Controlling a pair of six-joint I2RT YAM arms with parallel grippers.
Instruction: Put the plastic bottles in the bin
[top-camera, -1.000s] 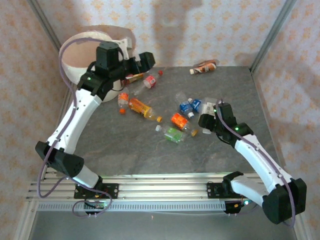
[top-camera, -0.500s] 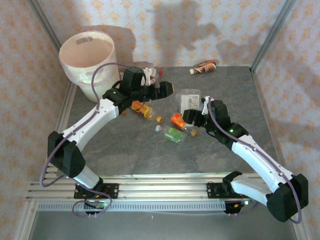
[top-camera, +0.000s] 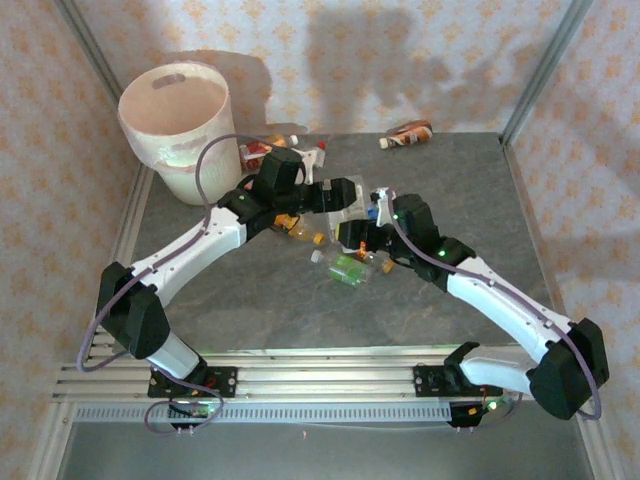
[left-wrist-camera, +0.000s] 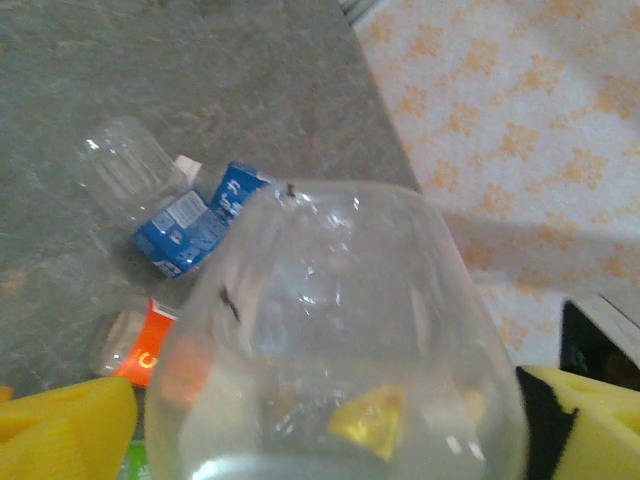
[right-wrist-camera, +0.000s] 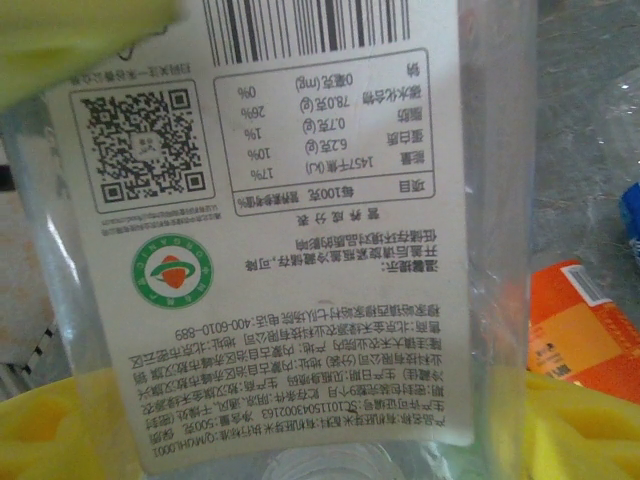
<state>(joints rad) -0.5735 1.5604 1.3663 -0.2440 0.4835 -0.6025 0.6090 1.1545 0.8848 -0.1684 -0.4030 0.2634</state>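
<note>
The right jaws grip a clear, white-labelled bottle (right-wrist-camera: 300, 250) above the middle of the table (top-camera: 280, 310), well apart from the bin (top-camera: 165, 160) at the far-left corner. The left jaws straddle its other end; whether they press it, I cannot tell. Other bottles (top-camera: 348, 268) lie beneath.

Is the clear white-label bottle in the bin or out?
Out. The clear bottle is over the table's middle, in the right gripper; the bin stands at the far left corner.
</note>
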